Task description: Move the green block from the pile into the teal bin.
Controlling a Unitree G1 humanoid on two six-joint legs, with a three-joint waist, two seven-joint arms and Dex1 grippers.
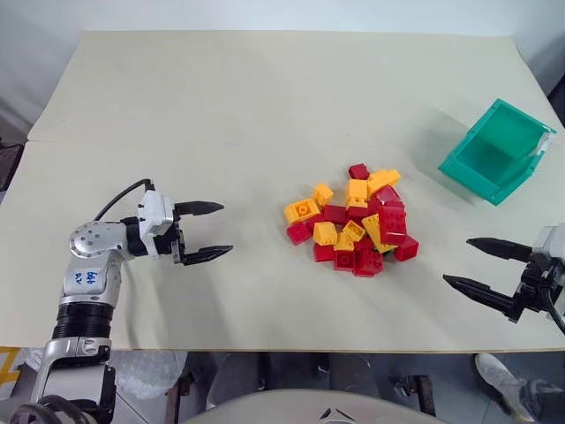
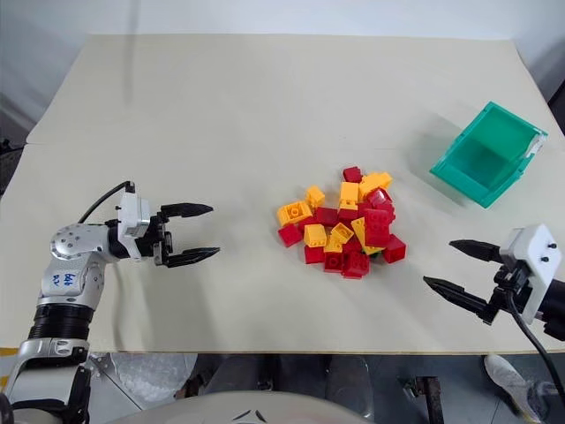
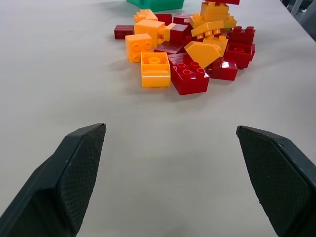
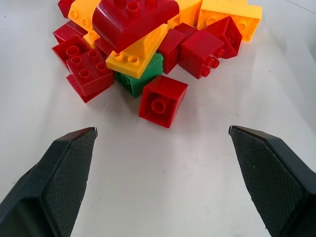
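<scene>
Your teal bin [image 1: 499, 152] sat tilted near the table's [image 1: 221, 97] far right edge, nothing visible inside. The green block [image 4: 140, 77] lay wedged under a yellow brick [image 4: 136, 53] in the pile [image 1: 353, 221], mid-table; its axis was hidden. Your left gripper [image 1: 205, 231] and right gripper [image 1: 481, 268] were released, grasping nothing.

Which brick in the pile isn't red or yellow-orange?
The green block, seen from the right wrist: mostly buried under a yellow-orange brick, beside a loose red brick at the pile's edge.
</scene>
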